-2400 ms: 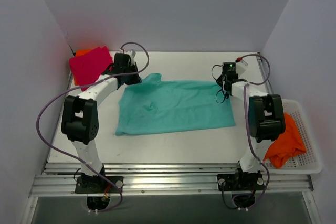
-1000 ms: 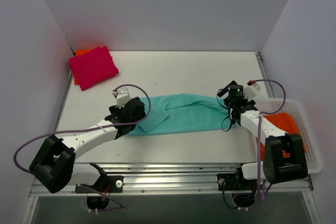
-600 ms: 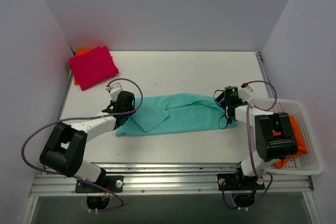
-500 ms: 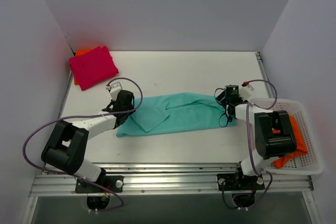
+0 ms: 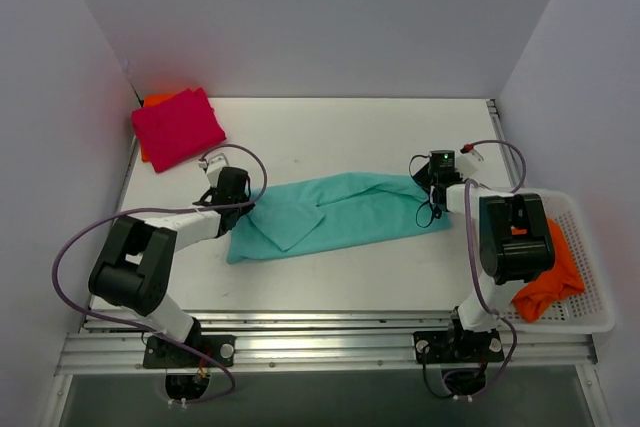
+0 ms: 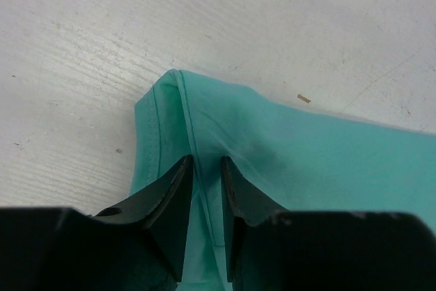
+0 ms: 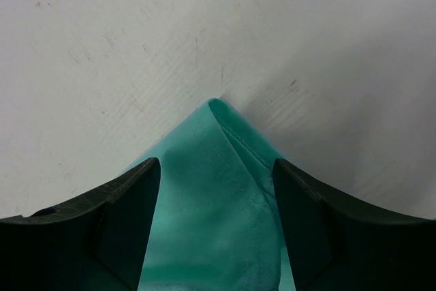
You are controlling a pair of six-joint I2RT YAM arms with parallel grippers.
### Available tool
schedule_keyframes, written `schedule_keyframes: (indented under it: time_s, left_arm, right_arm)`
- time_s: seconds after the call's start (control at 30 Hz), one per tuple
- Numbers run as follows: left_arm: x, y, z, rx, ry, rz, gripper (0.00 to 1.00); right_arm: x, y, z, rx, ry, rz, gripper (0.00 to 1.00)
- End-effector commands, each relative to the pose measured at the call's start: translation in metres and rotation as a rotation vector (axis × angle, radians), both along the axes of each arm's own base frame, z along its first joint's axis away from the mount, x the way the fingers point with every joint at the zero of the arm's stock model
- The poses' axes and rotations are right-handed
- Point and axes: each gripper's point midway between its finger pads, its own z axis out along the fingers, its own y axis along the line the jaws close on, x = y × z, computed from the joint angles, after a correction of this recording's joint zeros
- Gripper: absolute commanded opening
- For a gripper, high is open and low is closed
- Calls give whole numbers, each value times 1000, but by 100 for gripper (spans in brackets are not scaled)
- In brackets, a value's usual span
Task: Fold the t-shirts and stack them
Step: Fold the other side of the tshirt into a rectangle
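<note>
Place: robot lab cell
Walls: plain white panels (image 5: 300, 17) boxing the counter (image 5: 340, 132)
6 o'clock: aluminium rail (image 5: 320, 342), arm bases (image 5: 455, 345) bolted on

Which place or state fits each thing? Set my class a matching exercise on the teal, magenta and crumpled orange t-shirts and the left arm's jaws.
Column one:
1. teal t-shirt
2. magenta t-shirt
3. crumpled orange t-shirt
4. left arm's jaws

Column two:
A. inside the white basket
B. closing on a teal edge
C. folded square at the far left corner
D. a long strip across the middle of the table

Pairs: 1-D, 2-C, 3-A, 4-B
</note>
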Motion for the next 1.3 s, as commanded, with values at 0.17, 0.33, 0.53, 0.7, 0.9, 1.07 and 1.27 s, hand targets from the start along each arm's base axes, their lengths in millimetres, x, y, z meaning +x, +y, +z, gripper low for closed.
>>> schedule_keyframes:
  time_s: [0.17, 0.33, 0.53, 0.7, 0.9, 1.07, 1.27]
  left_arm:
    - [32, -5, 18, -43, -83, 2, 30]
    - [34, -5, 15, -42, -80, 5, 29]
    - [38, -4, 16, -40, -81, 5, 27]
    - [41, -4, 15, -39, -82, 5, 25]
    - [44, -2, 12, -38, -73, 8, 24]
    - [46, 2, 8, -37, -68, 14, 19]
    - [49, 2, 8, -45, -68, 19, 13]
  right_arm:
    - [20, -1, -2, 1, 7, 14, 62]
    - [31, -2, 6, 11, -14, 17, 62]
    - [46, 1, 19, 21, -42, 35, 62]
    - [57, 2, 21, 19, -55, 39, 62]
    - [68, 6, -4, 33, -19, 55, 57]
    - [72, 8, -11, 44, -17, 69, 40]
    - [75, 8, -9, 48, -30, 75, 0]
